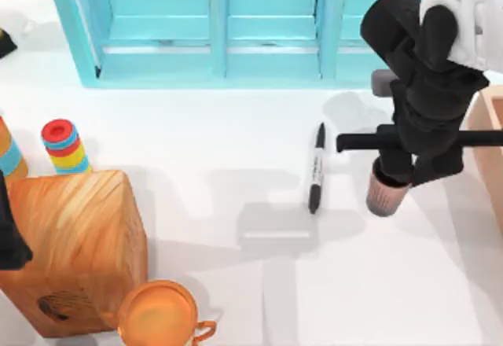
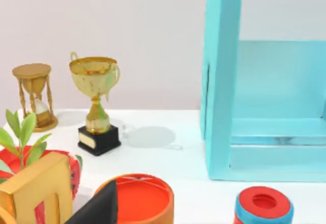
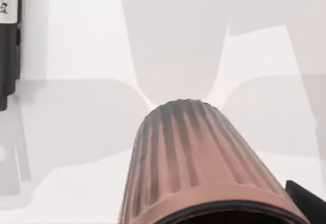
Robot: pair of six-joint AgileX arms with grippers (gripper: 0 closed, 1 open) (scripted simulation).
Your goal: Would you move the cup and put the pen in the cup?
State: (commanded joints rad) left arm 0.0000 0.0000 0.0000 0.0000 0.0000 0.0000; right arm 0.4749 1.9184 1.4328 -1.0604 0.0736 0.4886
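Note:
The cup [image 1: 387, 196], a small ribbed copper-brown tumbler, is at the right of the table under my right gripper [image 1: 397, 174]. The gripper is shut on it near the rim. The right wrist view looks along the cup's ribbed side [image 3: 191, 158], with one black finger [image 3: 305, 199] beside the rim. The pen [image 1: 316, 169], black with a white band, lies flat on the white table just left of the cup, and its edge [image 3: 9, 40] shows in the right wrist view. My left arm [image 1: 9, 240] is parked at the table's left edge.
A turquoise shelf unit [image 1: 228, 23] runs along the back. A wooden block [image 1: 78, 244], an orange mug [image 1: 161, 314] and a striped ring stack [image 1: 63, 145] stand at the left. A wooden tray [image 1: 493, 138] is at the right edge. A trophy [image 2: 94, 102] and an hourglass [image 2: 34, 94] stand farther off.

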